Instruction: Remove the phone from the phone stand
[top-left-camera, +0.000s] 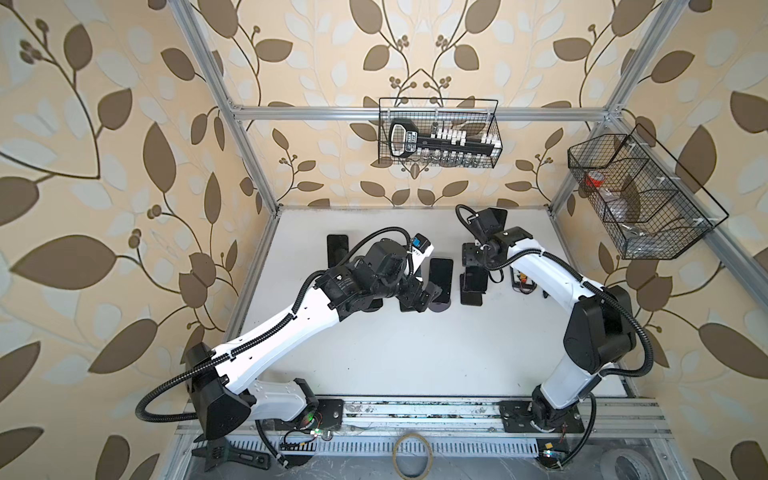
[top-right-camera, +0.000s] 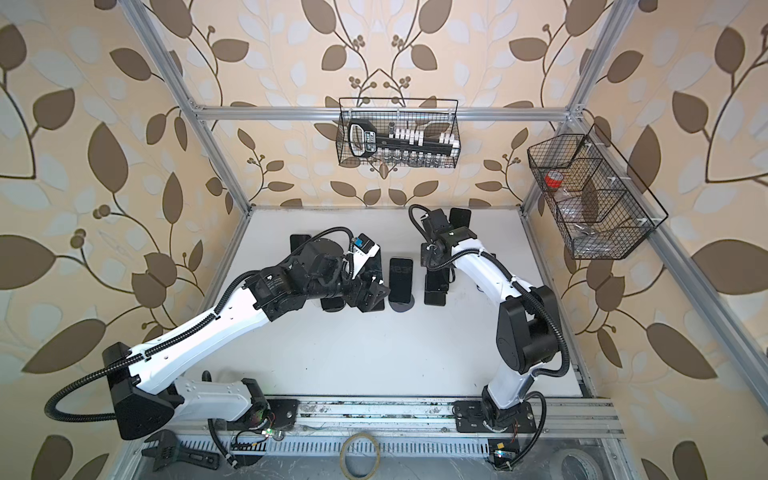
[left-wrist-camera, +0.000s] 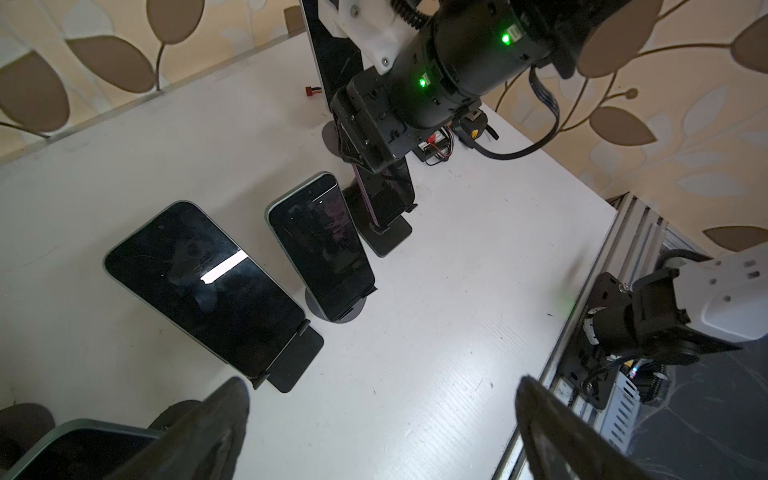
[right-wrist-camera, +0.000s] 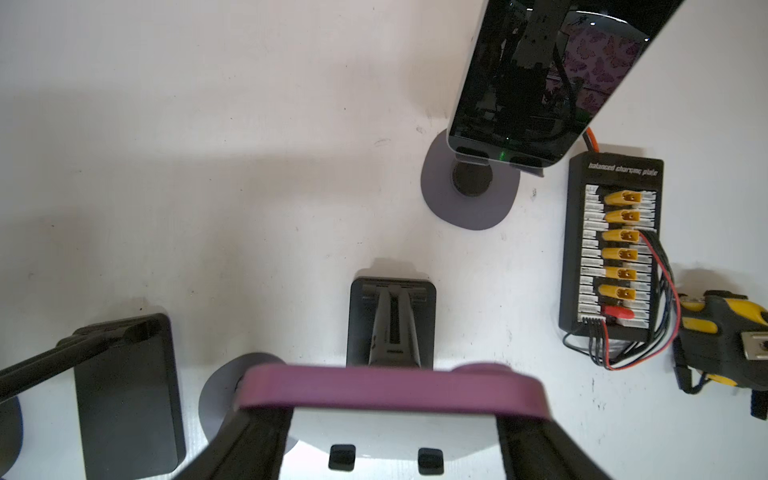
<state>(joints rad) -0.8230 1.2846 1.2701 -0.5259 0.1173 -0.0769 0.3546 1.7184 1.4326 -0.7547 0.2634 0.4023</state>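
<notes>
Right end effector (right-wrist-camera: 392, 415) pinching purple-cased phone (right-wrist-camera: 390, 386) by its edges, left end effector (left-wrist-camera: 384, 397) spread wide above white table (left-wrist-camera: 415, 332)

purple-edged phone (right-wrist-camera: 390, 388) held upright over its black stand (right-wrist-camera: 392, 318).

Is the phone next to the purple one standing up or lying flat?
Propped up, leaning back: the phone sits with its bottom edge in the lip of the round stand.
</notes>
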